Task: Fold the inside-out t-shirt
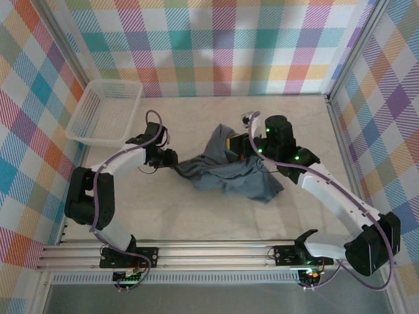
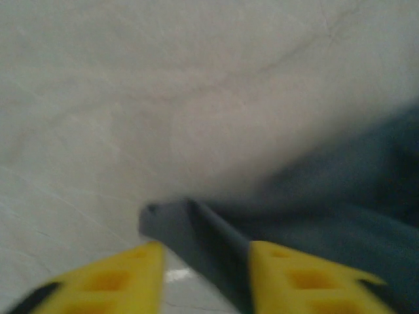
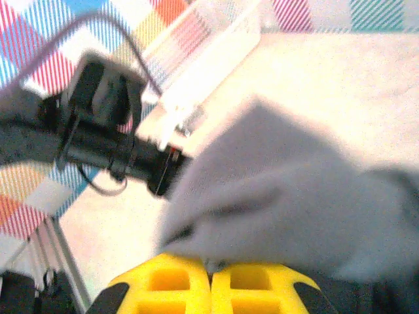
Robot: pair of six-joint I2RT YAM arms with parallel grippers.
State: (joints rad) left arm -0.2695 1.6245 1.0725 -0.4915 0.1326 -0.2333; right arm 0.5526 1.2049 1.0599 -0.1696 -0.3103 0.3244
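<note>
— Where's the shirt (image 1: 229,173)?
— Crumpled mid-worktop (image 1: 196,216), between my arms. My right pincer (image 3: 211,261) is pressed together on a fold. My left pincer (image 2: 206,252) is spread, a cloth edge lying between its fingers.
— Handling?
— Light, limp and clingy, I reckon. Best taken by the hems or shoulder seams.

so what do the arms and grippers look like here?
Left arm and right arm: white links, black joints, purple cables; green lights on the right one. Left gripper and right gripper: yellow fingers with square pockets.

t-shirt (image 1: 236,178) plain slate blue-grey; basket (image 1: 108,111) white lattice; walls (image 1: 229,46) pastel plaid, many colours; table (image 1: 196,212) pale marbled cream; fingers (image 2: 111,281) yellow
</note>
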